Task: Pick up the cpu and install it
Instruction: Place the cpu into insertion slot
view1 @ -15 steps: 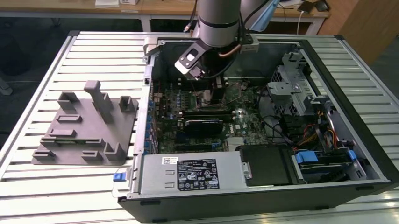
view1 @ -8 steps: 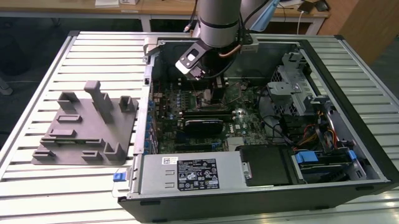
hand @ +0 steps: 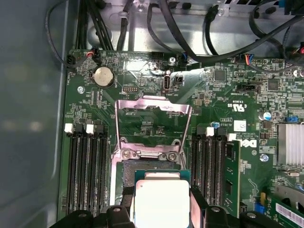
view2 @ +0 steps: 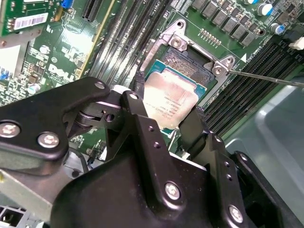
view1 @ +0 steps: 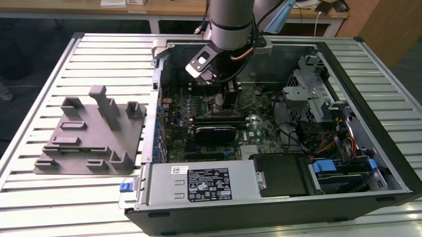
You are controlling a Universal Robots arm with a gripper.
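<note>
Gripper [view2: 167, 113] clamped on cpu [view2: 173, 99] by two opp. edges, directly over open socket [view2: 186, 61]; seated or not, can't tell. First wrist view adds raised load plate [hand: 153, 110]. Exterior view adds PC case [view1: 264, 218] and grey fixture block [view1: 86, 143] on worktop [view1: 59, 200].

Grey fixture block [view1: 92, 143] on slatted table [view1: 59, 202], exterior view's left of open PC case [view1: 264, 219] w/ PSU [view1: 197, 183].

cpu [view2: 172, 102]: shiny silver top, thin green rim | fingers [view2: 145, 133]: matte black | motherboard [hand: 90, 102]: dark green, fine pale tracing | socket frame [hand: 153, 101]: bare silver metal | memory slots [hand: 85, 175]: black with white end clips | fixture block [view1: 92, 133]: plain grey | tabletop [view1: 59, 197]: pale silver, ribbed in parallel slats | computer case [view1: 277, 217]: black | case latch [view1: 126, 186]: blue
</note>
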